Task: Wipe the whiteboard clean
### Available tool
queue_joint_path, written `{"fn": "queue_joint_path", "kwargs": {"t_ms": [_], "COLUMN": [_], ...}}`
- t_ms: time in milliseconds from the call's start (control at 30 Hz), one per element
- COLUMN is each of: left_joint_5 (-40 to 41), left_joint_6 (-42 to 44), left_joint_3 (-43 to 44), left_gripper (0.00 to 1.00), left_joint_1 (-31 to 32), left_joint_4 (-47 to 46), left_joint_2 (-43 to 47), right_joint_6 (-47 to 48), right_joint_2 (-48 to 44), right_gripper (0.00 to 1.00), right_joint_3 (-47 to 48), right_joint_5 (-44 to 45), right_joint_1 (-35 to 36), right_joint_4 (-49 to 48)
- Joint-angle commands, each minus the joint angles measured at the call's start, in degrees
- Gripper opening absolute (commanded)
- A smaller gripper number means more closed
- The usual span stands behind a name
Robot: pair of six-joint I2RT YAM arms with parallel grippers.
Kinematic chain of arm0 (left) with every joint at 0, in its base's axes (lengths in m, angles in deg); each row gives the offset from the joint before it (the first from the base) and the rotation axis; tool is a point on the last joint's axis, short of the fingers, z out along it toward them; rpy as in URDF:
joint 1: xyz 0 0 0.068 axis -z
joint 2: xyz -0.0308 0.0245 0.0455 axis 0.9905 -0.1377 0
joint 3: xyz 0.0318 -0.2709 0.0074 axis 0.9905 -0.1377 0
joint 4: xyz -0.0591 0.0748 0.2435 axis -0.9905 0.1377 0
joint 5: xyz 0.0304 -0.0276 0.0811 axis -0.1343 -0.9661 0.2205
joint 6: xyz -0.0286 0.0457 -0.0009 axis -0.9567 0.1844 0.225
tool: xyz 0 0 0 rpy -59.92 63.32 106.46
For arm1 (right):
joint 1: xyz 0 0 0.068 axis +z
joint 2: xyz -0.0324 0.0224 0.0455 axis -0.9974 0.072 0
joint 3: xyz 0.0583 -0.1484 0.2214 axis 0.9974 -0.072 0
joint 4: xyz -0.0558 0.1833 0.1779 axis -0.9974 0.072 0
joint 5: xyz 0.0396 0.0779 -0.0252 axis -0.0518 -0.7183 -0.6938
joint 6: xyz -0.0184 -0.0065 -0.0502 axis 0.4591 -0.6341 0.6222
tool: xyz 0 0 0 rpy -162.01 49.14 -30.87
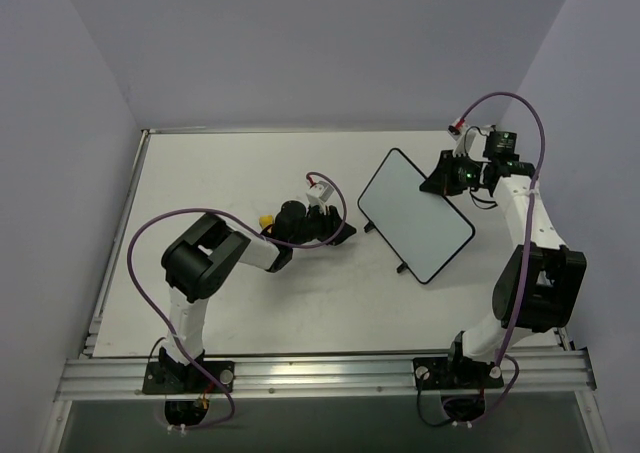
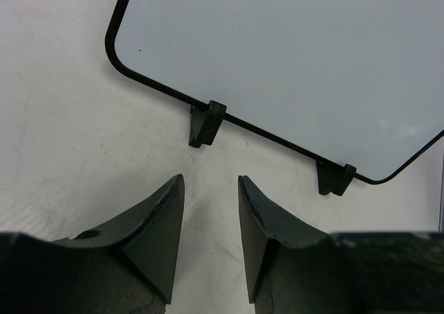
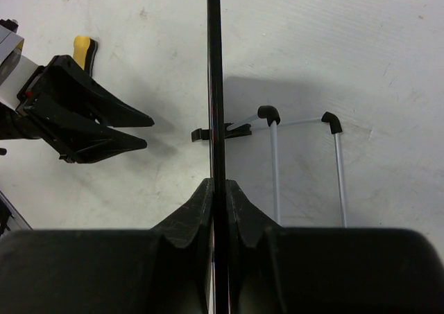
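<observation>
The whiteboard [image 1: 415, 216] stands tilted at the centre right of the table, and its white face shows no writing. In the left wrist view the whiteboard [image 2: 291, 64] shows its black frame and two small black feet. My right gripper [image 3: 216, 186] is shut on the board's far right edge [image 3: 214, 85], seen edge-on; it also shows in the top view [image 1: 447, 178]. My left gripper [image 2: 210, 186] is open and empty, just short of the board's near-left edge, over bare table. The yellow eraser [image 1: 266, 220] lies on the table beside my left wrist, also visible in the right wrist view [image 3: 84, 49].
A white wire stand [image 3: 305, 161] with black end caps lies behind the board. The left gripper [image 3: 148, 133] shows open in the right wrist view. Purple walls close in the table [image 1: 250, 303] on the left, back and right.
</observation>
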Motion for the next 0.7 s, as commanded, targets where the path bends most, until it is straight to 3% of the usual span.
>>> {"fn": "queue_joint_path", "kwargs": {"t_ms": [0,167,433,667], "left_joint_5": [-0.6,-0.5,-0.4,-0.4], "left_joint_6": [0.0,0.1,0.2,0.1], "left_joint_3": [0.0,0.0,0.0,-0.1], "left_gripper": [0.45,0.45,0.45,0.45], "left_joint_1": [-0.3,-0.3,-0.3,-0.3], "left_joint_4": [-3.8,-3.6,-3.5,-3.5], "left_joint_2": [0.7,0.6,0.5,0.5], "right_joint_6": [-1.0,-2.9,-4.4,-5.8], "right_joint_2": [0.7,0.0,0.6,-0.4], "right_gripper": [0.05,0.22,0.26,0.37], "right_joint_3": [0.3,-0.4,-0.8,-0.7], "right_joint_5": [4.7,6.3,7.4,11.4], "right_joint_1": [1.1,1.1,0.9,0.6], "right_joint_4": [2.6,1.4,1.0,1.5]}}
